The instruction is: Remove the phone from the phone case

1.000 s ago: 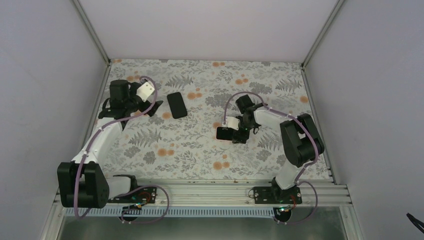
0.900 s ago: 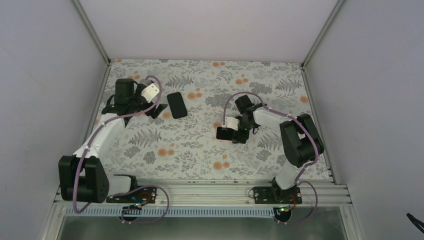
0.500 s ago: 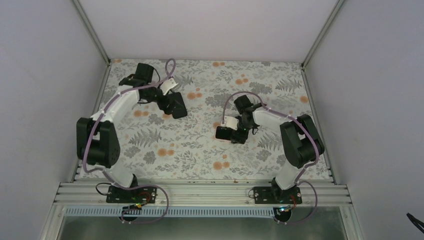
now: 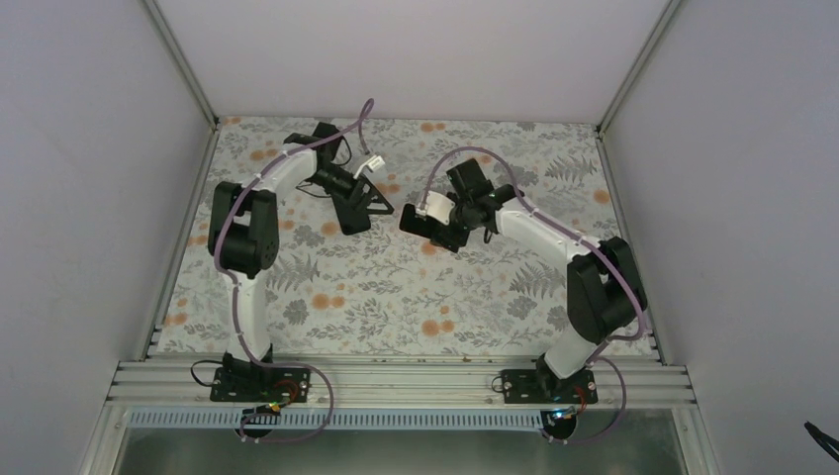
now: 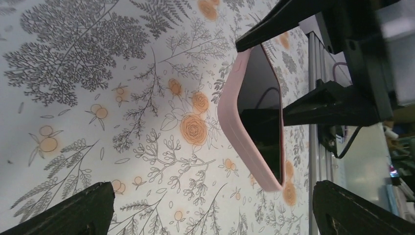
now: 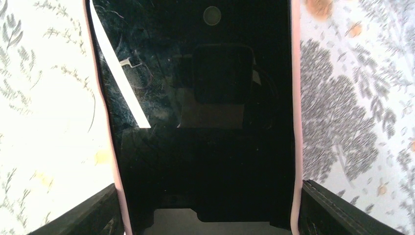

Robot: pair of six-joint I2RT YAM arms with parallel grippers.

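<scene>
The phone (image 6: pixel 205 98) has a black screen and sits in a pink case (image 6: pixel 295 98). My right gripper (image 6: pixel 210 215) is shut on it, with a finger on each long side of the case. In the top view the right gripper (image 4: pixel 432 222) holds it near the table's far middle. The left wrist view shows the cased phone (image 5: pixel 244 127) edge-on above the table, pinched by the right gripper's black fingers (image 5: pixel 337 105). My left gripper (image 5: pixel 213 215) is open and empty, just left of the phone and facing it. It also shows in the top view (image 4: pixel 368 201).
A flat black phone-shaped slab (image 4: pixel 348 218) lies on the floral table (image 4: pixel 396 287) under the left gripper, partly hidden by it. Grey walls close in the left, far and right sides. A metal rail (image 4: pixel 396 381) runs along the near edge.
The left arm swung from the left edge toward the far middle, over the black slab. The right gripper carried the cased phone up and to the left, toward the left gripper.
</scene>
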